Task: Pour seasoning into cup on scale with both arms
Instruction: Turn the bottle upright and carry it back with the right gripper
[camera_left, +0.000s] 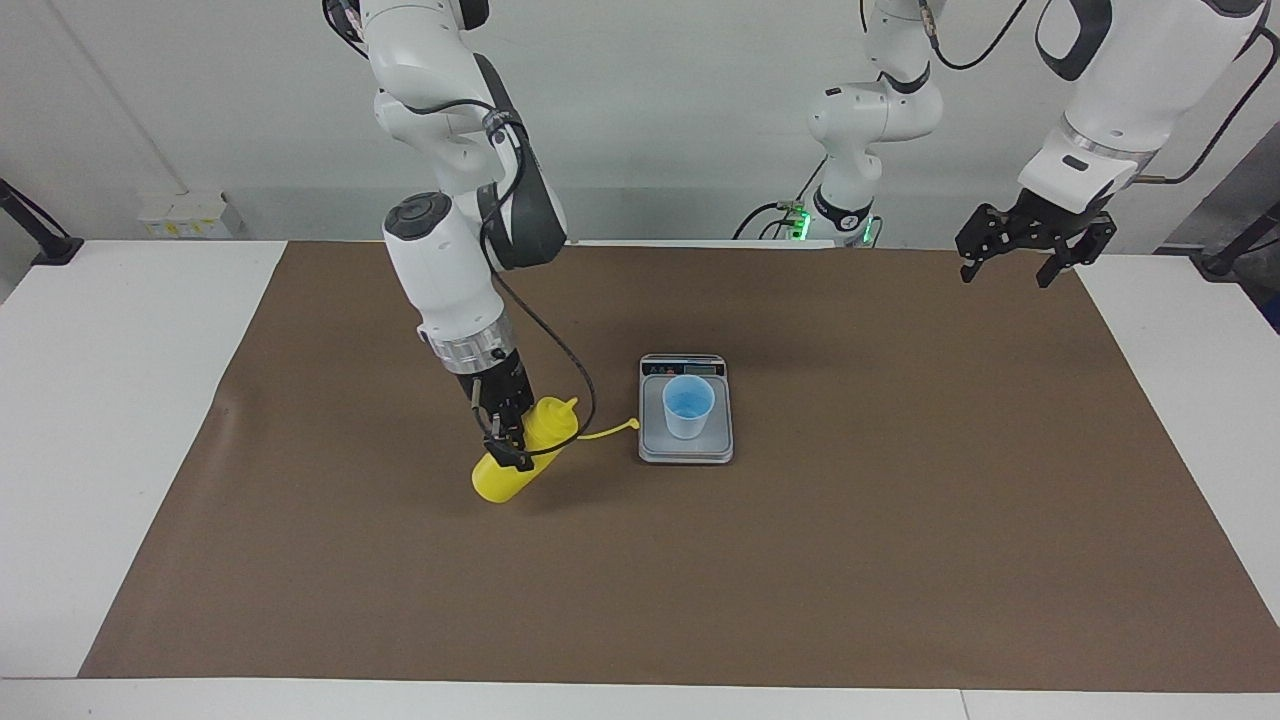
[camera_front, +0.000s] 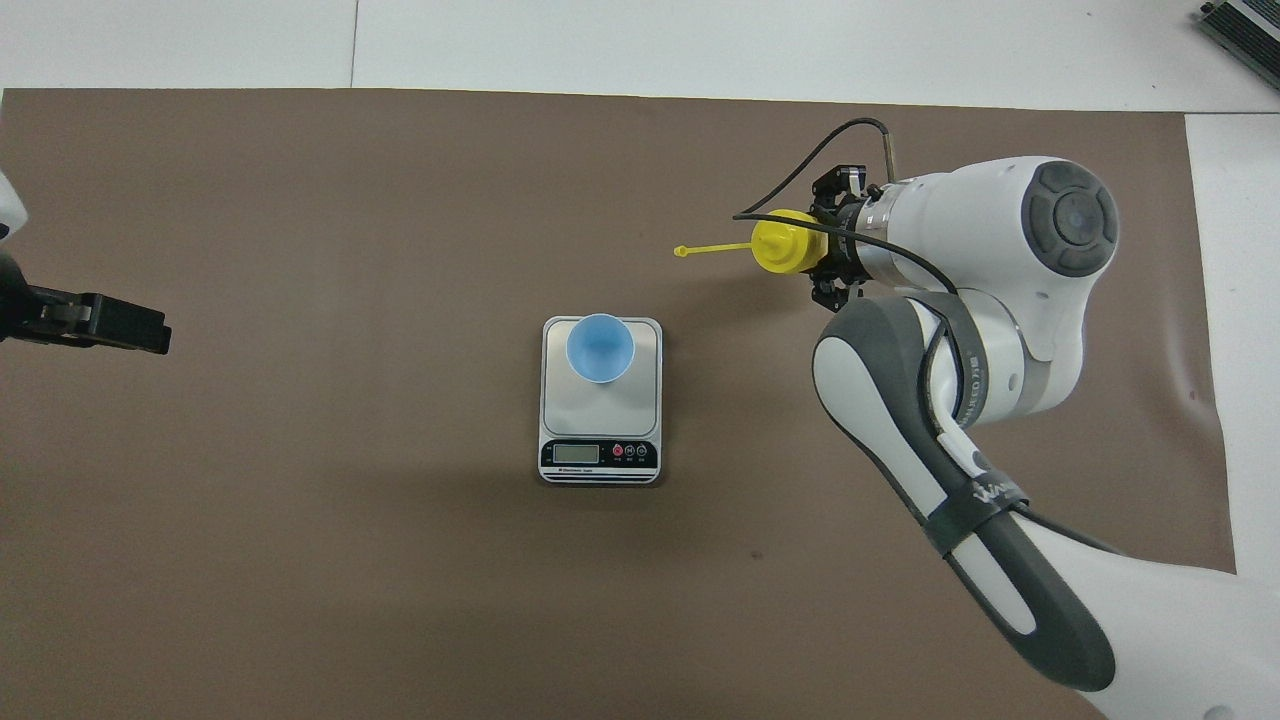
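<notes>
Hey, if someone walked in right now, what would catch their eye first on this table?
First the yellow squeeze bottle, tilted, in the shut right gripper beside the scale, toward the right arm's end, its tethered cap dangling toward the scale. Next the light blue cup standing on the scale mid-table. The left gripper waits, jaws open, over the mat's edge.
</notes>
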